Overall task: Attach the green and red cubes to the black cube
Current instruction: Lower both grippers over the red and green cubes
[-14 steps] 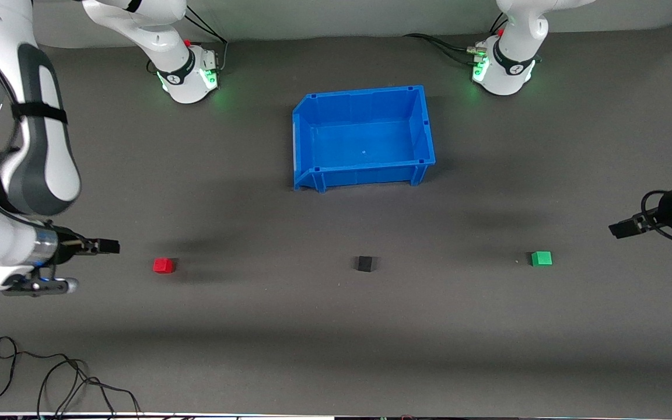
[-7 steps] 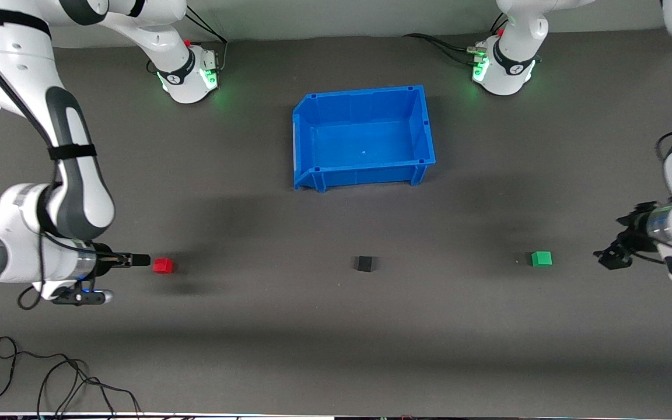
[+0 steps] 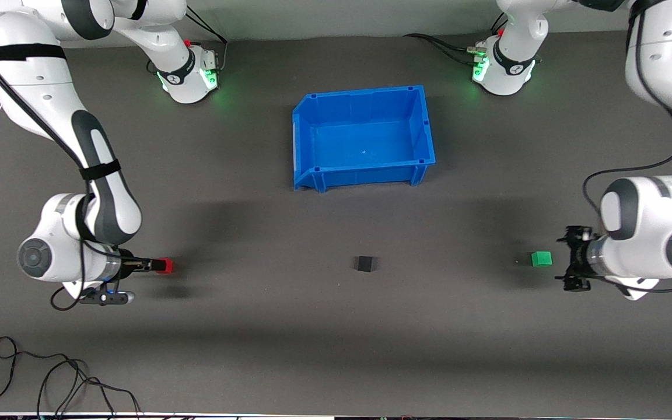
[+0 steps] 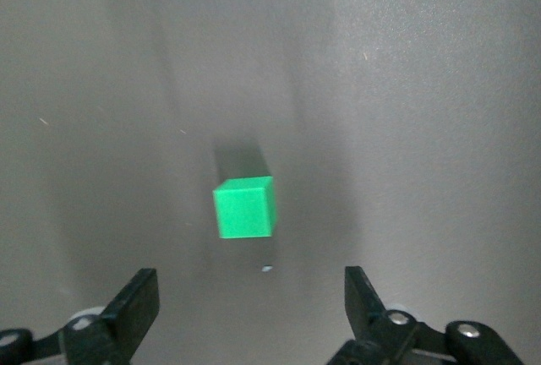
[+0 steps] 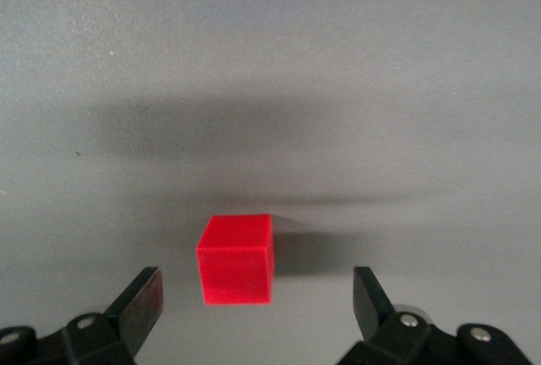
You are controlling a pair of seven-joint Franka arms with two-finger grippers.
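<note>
Here, the right gripper [image 3: 152, 266] hangs low with fingers spread, just at nine o'clock of the small red plastic cube [image 3: 164, 266] on the dark grey table [image 3: 266, 326]. The small matte black cube [image 3: 366, 263] sits mid-table, at six o'clock of the blue plastic bin [image 3: 363, 135]. The small green plastic cube [image 3: 541, 258] lies apart toward the left arm's end, the left gripper [image 3: 569, 267] spread wide just at its three o'clock.

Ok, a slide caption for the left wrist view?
Left tool, fingers open, just short of the small green cube on the grey table.

A green cube [image 4: 244, 207] sits on the gray tabletop [image 4: 423, 86]. The left gripper's [image 4: 252, 314] two black fingers [image 4: 135, 306] are spread wide apart. The cube is not between them yet.
</note>
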